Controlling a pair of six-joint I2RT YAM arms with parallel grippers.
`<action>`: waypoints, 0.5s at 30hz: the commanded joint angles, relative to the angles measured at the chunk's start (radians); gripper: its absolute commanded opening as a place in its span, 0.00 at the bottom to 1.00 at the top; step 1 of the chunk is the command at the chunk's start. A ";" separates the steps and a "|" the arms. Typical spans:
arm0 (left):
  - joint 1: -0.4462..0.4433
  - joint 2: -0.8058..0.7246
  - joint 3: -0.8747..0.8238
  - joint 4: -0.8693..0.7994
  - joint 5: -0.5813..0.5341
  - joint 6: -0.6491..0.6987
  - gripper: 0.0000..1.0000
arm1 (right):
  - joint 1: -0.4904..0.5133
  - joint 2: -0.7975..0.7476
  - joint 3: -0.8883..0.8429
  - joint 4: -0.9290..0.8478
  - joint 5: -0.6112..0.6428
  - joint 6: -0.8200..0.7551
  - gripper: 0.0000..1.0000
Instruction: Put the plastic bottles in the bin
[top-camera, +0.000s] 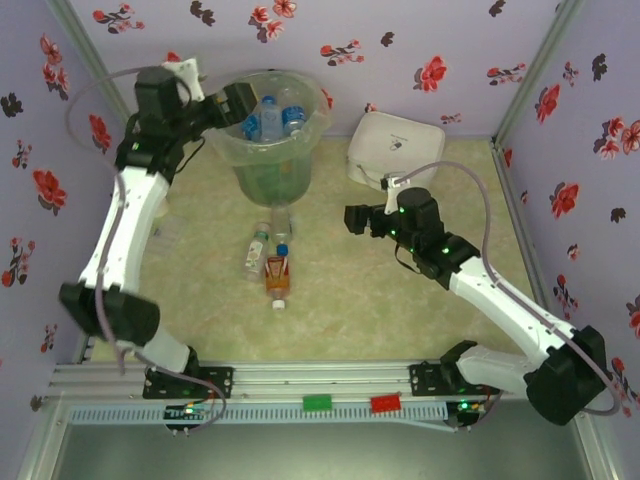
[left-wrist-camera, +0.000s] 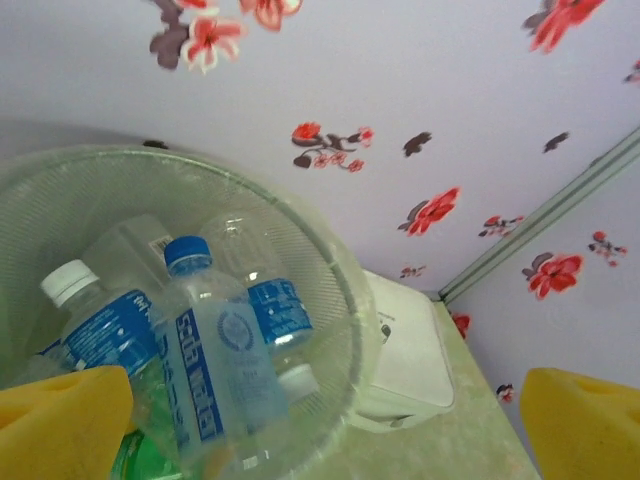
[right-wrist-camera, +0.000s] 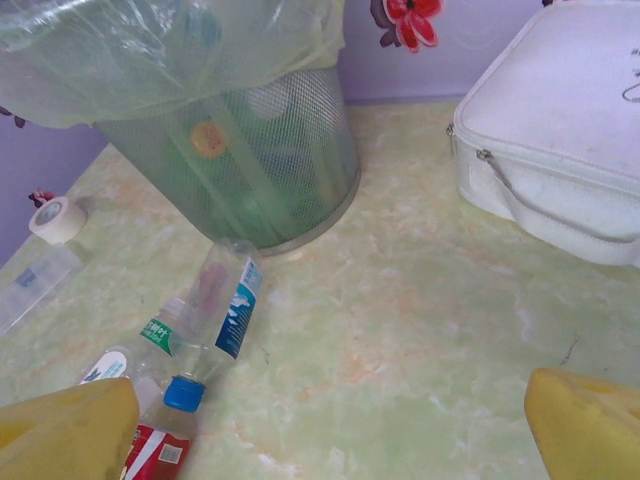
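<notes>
Nearest the lens in the top view, the metal rail (top-camera: 320, 378) carrying both arm bases runs along the bottom edge. At upper left the left gripper (top-camera: 240, 100) hangs over the rim of the bin (top-camera: 262, 180), where several blue-labelled bottles (top-camera: 272, 118) lie heaped. Below the bin, at frame centre, three more lie on the green marbled table (top-camera: 400, 310): a green-labelled clear bottle (top-camera: 257, 252), a blue-capped clear bottle (top-camera: 283, 235) and an amber bottle (top-camera: 277, 278) with a red label. The right gripper (top-camera: 357, 218) hovers to their right, with the white case (top-camera: 395, 148) above it.

From the left wrist, yellow fingers (left-wrist-camera: 60, 425) sit in both bottom corners, spread wide with nothing between them. Beneath lies the bin's open mouth, holding a blue-capped bottle (left-wrist-camera: 215, 360) beside a white-capped bottle (left-wrist-camera: 100, 320).

From the right wrist, its yellow fingers (right-wrist-camera: 590, 420) are likewise spread wide and empty. The three loose bottles lie at lower left, just before the bin's meshed wall. A tape roll (right-wrist-camera: 50, 218) rests at the left edge.
</notes>
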 joint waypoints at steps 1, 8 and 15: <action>0.004 -0.125 -0.221 0.137 -0.063 0.005 1.00 | -0.007 0.024 0.022 0.057 0.023 0.031 1.00; -0.007 -0.365 -0.704 0.221 -0.084 -0.110 1.00 | -0.009 0.099 0.025 0.065 0.008 0.066 1.00; -0.069 -0.472 -0.983 0.151 -0.198 -0.111 1.00 | -0.009 0.126 -0.021 0.136 -0.006 0.126 1.00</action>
